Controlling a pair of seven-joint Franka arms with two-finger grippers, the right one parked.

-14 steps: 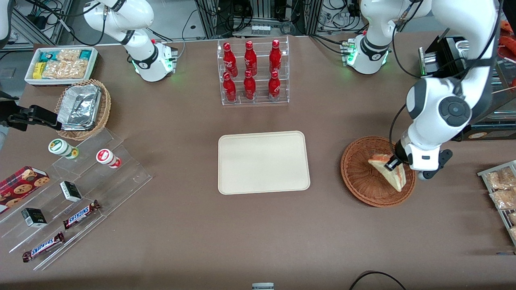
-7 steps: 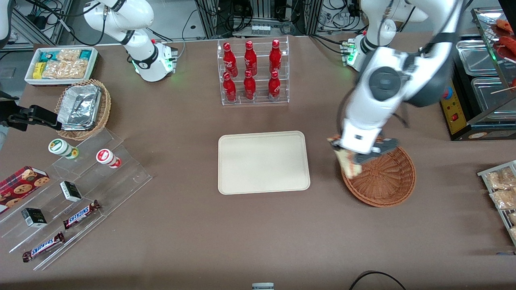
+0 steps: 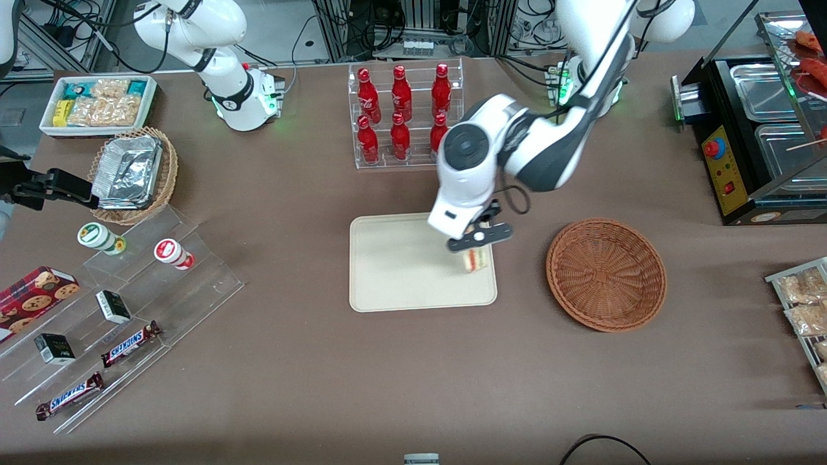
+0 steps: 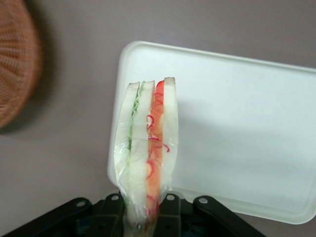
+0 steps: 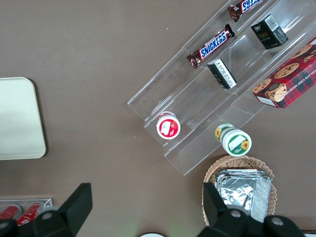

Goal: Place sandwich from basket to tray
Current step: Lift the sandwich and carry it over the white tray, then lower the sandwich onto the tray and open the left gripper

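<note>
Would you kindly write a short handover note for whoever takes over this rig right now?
Gripper: the left arm's, shut on the sandwich, held above the edge of the tray that is nearest the basket.
Sandwich: clamped at one end between the fingers, its filling edge pointing at the tray; whether it touches the tray yet cannot be told.
Basket: on the table toward the working arm's end, nothing in it.
Done: sandwich lifted out of the basket and carried over to the tray.
Left: lower it, open the fingers, withdraw the arm.
</note>
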